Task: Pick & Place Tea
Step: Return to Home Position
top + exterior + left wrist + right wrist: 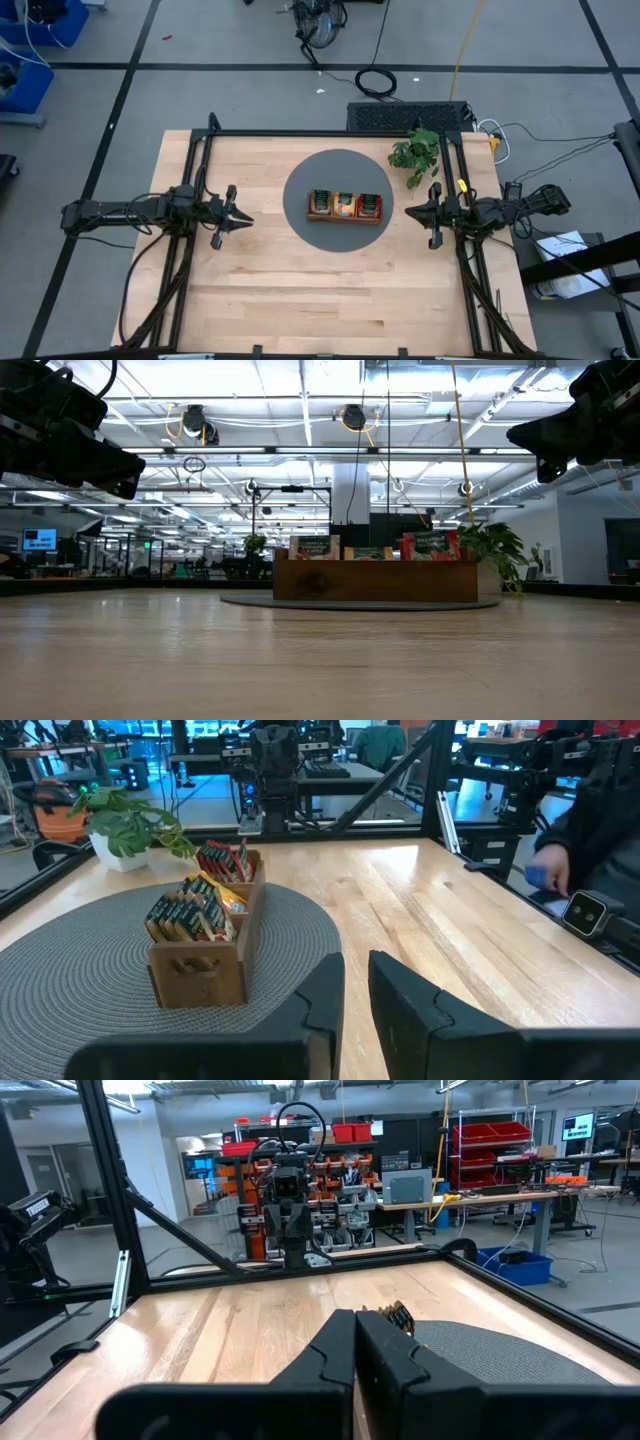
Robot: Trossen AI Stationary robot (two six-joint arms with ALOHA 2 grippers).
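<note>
Well, from where I stood the sorting looked finished. The tea (344,205) sat upright in the wooden tray (345,218), dark green tops in the left compartment, orange-yellow in the middle, red on the right. The tray stood on the round grey mat (310,170) in the middle of the table (300,300). I could see no sachet lying loose on the wood.

The left gripper (243,218) hung above the table well to the left of the mat, pointing toward the tray. Its fingers were drawn almost together with only a thin slit between them, and they held nothing. The right gripper (412,213) hung opposite it, just off the mat's right edge near the potted plant (415,152). Its fingers were pressed together and empty too.

I judged this to be the parking step, both arms level, apart from the tray and facing each other across it. The next move seemed to call for very little: no grasp, only settling each arm to rest on its own side without swinging over the tray or brushing the plant. A person in dark clothing (600,810) was beyond the table's near edge, clear of both arms.
</note>
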